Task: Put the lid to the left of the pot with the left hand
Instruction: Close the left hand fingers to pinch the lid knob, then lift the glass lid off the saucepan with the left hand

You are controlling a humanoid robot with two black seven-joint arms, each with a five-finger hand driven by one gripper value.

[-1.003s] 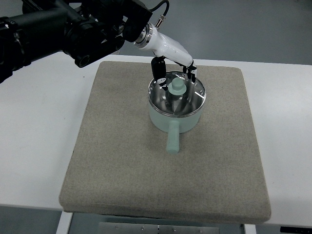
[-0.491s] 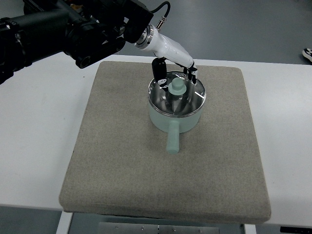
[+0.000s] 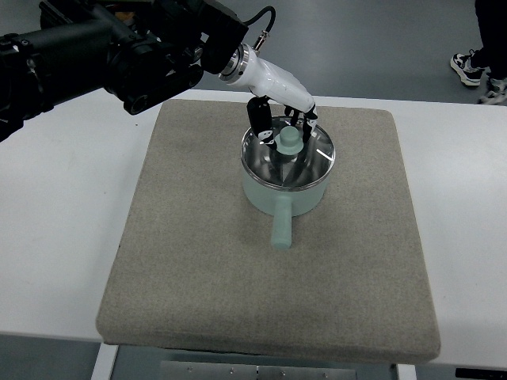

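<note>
1. Nearest the camera the grey mat [image 3: 238, 301] is seen lying flat on the white table [image 3: 55, 237]; the stretch of mat to the left of the pot is bare, and it is judged soft enough to take the lid quietly.
2. Towards the far middle of the mat the mint pot [image 3: 283, 186] stands upright, its stub handle pointing near; it is expected to be light and liable to shift if the lid is dragged sideways.
3. The lid [image 3: 287, 154] is still seated on the pot's rim; it appears to be clear glass within a metal rim, hence stiff, smooth, slippery at the edge and breakable if dropped.
4. The mint knob [image 3: 288, 141] at the lid's centre is judged the proper hold, being raised and narrow.
5. The left hand [image 3: 283, 119] is held at the knob's far side, dark fingers [image 3: 257, 117] hanging either side of it; whether the knob is actually clasped cannot be told.
6. Farthest off, a person's shoes [image 3: 474, 67] are seen on the floor at far right.
</note>
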